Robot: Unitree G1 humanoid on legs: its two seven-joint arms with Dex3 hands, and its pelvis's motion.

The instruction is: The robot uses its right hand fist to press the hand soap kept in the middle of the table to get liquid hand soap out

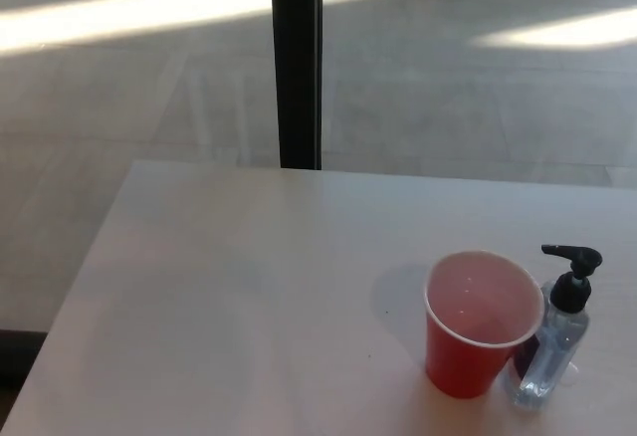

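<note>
A clear hand soap bottle (553, 351) with a black pump head (573, 260) stands upright on the pale table (239, 297), toward the front right. Its spout points left, over a red plastic cup (480, 323) that stands right beside it and touches or nearly touches the bottle. The cup is upright and looks empty. Neither of my hands shows in the head view.
The table's far edge runs across the middle of the picture, and its left edge slants down to the lower left. Beyond it lies a grey floor with sunlit patches, and a black vertical post (297, 63) rises behind the table.
</note>
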